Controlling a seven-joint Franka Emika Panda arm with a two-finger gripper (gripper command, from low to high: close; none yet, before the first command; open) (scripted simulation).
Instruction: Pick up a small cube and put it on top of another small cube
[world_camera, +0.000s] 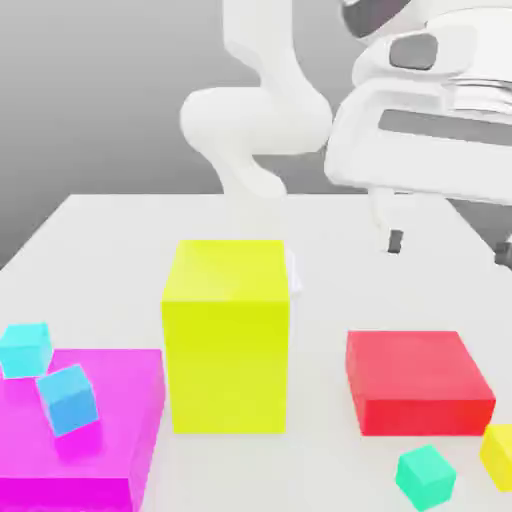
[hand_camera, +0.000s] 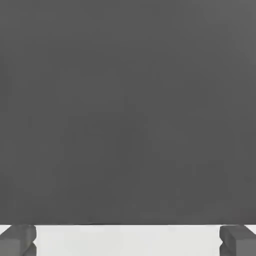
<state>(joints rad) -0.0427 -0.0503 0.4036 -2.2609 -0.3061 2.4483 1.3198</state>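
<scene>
Far left of the exterior view: cyan-turquoise cube (world_camera: 26, 350), then your sky-blue cube (world_camera: 68, 400), lower left, over the magenta slab (world_camera: 70, 430). Looks like the stacking target; the slab raises it, so judge release height from its top, not the table (world_camera: 330, 300). It sits near the slab's edge beside the turquoise one; lower straight, or you may nudge either.

Centre: tall yellow block (world_camera: 228, 350), an obstacle between pick and place. Carry high over it.

Right: red slab (world_camera: 420, 385), teal-green cube (world_camera: 426, 477) in front. Upper right, your gripper (world_camera: 450, 250) hangs above the table, fingers spread, nothing between, ready for a pick.

Lower right, at the frame's edge: small yellow cube (world_camera: 500, 457), your pick. Mind the red slab's corner and teal-green neighbour.
</scene>
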